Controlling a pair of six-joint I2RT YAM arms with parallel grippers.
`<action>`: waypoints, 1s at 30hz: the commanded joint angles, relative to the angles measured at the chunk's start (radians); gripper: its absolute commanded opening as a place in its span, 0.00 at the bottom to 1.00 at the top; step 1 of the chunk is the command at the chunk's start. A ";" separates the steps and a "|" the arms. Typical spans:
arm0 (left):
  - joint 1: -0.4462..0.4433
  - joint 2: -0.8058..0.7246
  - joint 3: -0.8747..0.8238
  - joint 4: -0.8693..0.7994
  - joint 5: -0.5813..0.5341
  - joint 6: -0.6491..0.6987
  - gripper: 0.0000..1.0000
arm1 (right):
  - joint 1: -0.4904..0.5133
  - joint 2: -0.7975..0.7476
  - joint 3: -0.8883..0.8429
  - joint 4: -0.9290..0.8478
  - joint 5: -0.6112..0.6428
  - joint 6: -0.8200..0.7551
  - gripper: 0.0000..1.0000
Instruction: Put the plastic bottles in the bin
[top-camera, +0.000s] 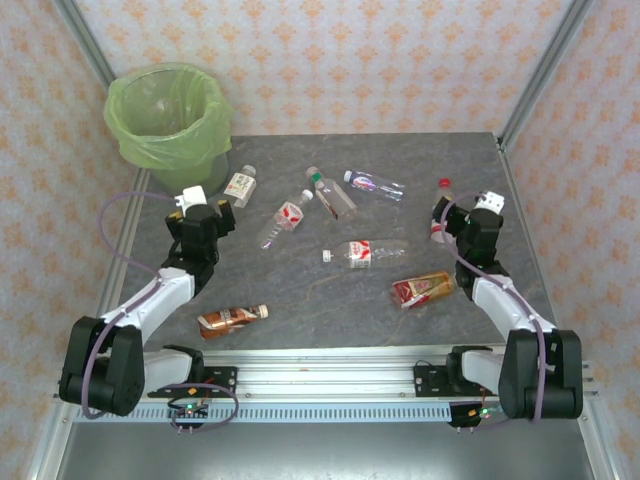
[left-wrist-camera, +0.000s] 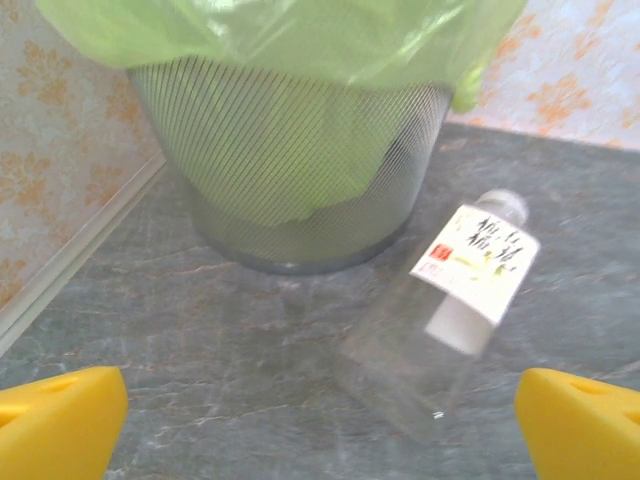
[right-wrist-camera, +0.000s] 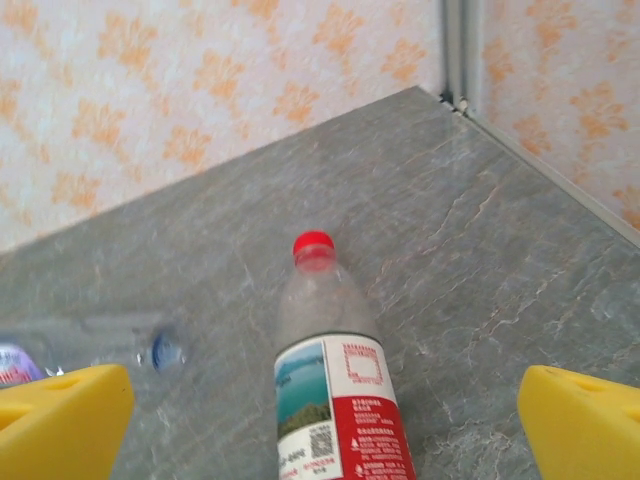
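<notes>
The bin (top-camera: 168, 115), a mesh basket lined with a green bag (left-wrist-camera: 300, 170), stands at the back left corner. Several plastic bottles lie scattered on the grey table. My left gripper (top-camera: 222, 206) is open, its yellow fingers (left-wrist-camera: 60, 425) wide apart, and just short of a clear white-labelled bottle (top-camera: 240, 185) (left-wrist-camera: 455, 300) lying beside the bin. My right gripper (top-camera: 443, 215) (right-wrist-camera: 325, 430) is open too, well above a red-capped bottle (right-wrist-camera: 335, 380) (top-camera: 441, 195) without touching it. A brown bottle (top-camera: 232, 318) and an orange one (top-camera: 422, 289) lie near the front.
Mid-table lie a green-capped bottle (top-camera: 330, 193), a purple-labelled one (top-camera: 375, 184), and two red-white labelled ones (top-camera: 285, 218) (top-camera: 365, 253). Patterned walls and metal frame posts (top-camera: 545, 70) close in the table on three sides. The purple-labelled bottle lies left of the red-capped one.
</notes>
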 joint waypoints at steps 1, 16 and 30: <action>-0.028 -0.026 0.119 -0.287 -0.049 -0.166 1.00 | 0.002 -0.037 0.033 -0.128 0.034 0.120 0.99; -0.054 0.104 0.485 -1.092 0.343 -0.375 1.00 | 0.002 -0.050 0.027 -0.149 -0.070 0.309 0.99; -0.191 -0.088 0.421 -1.519 0.295 -0.978 1.00 | 0.002 -0.043 0.042 -0.122 -0.165 0.309 0.99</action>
